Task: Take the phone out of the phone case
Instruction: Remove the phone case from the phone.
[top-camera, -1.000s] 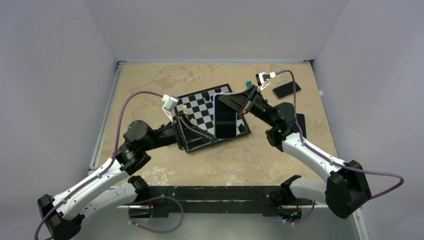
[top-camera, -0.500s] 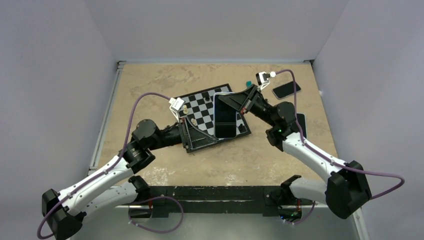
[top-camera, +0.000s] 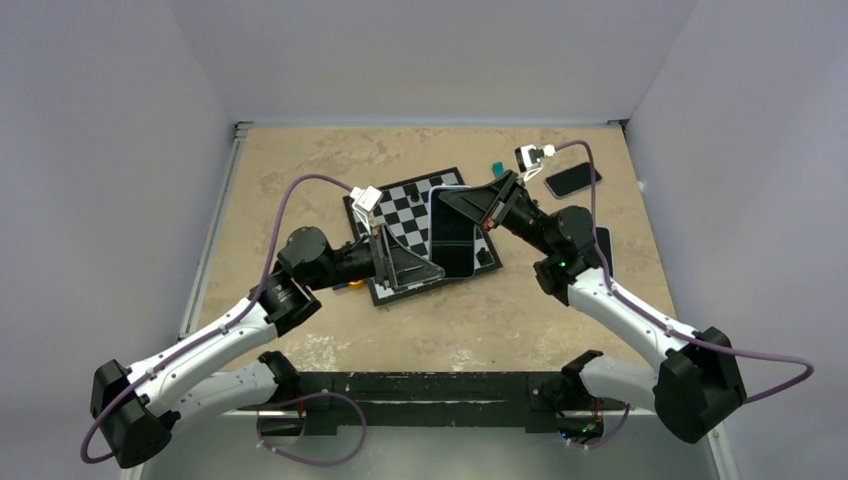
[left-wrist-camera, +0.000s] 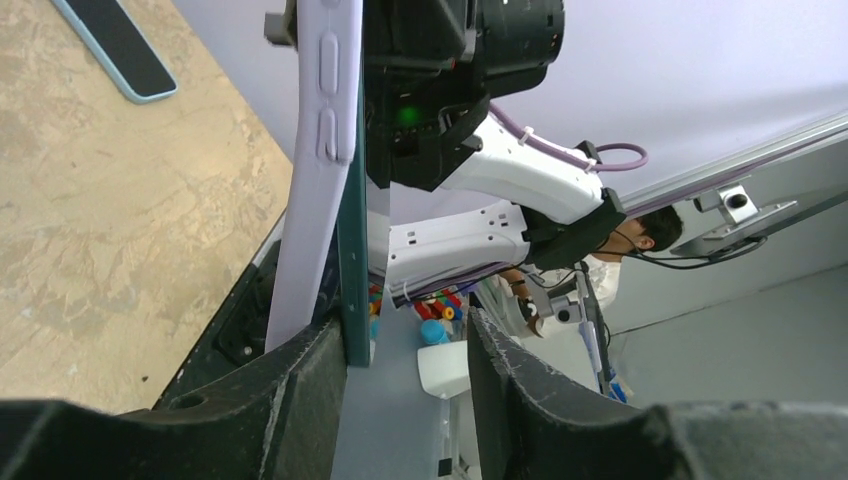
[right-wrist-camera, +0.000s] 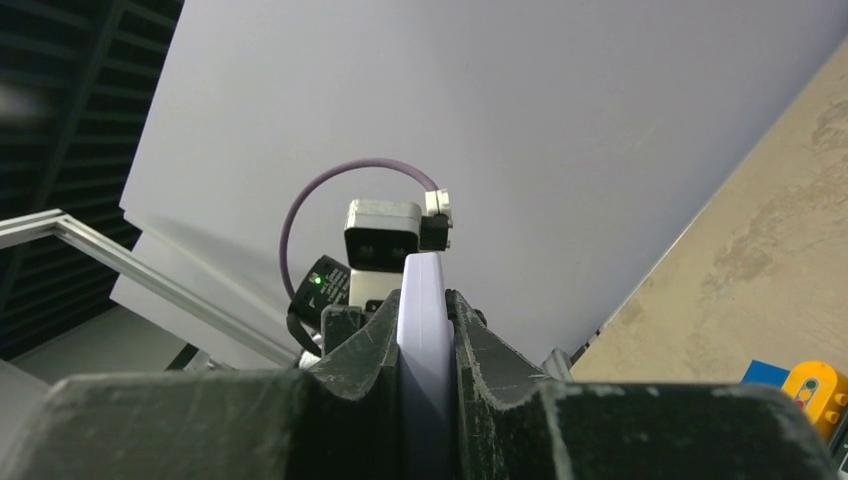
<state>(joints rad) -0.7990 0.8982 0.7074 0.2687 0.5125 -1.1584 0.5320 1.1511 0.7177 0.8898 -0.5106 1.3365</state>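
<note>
The phone (top-camera: 450, 235) in its lavender phone case (right-wrist-camera: 424, 290) hangs tilted above the chessboard. My right gripper (top-camera: 484, 206) is shut on its upper right edge; in the right wrist view the case is pinched between both fingers (right-wrist-camera: 368, 335). My left gripper (top-camera: 436, 270) is open at the phone's lower left corner. In the left wrist view the case's side (left-wrist-camera: 320, 150) with its buttons and the dark green edge (left-wrist-camera: 352, 250) beside it rest against the inner face of one finger (left-wrist-camera: 300, 400). The other finger (left-wrist-camera: 510, 390) stands apart from them.
A chessboard (top-camera: 400, 200) with a few pieces lies under both grippers. Two other phones lie at the right, one at the back (top-camera: 573, 179) and one (top-camera: 603, 245) near the right arm. A small teal object (top-camera: 495, 166) sits behind the board. A light-blue-cased phone (left-wrist-camera: 115, 45) lies on the table.
My left arm has moved slightly right, with its open gripper still at the phone's lower corner. The right gripper and the phone have stayed almost still.
</note>
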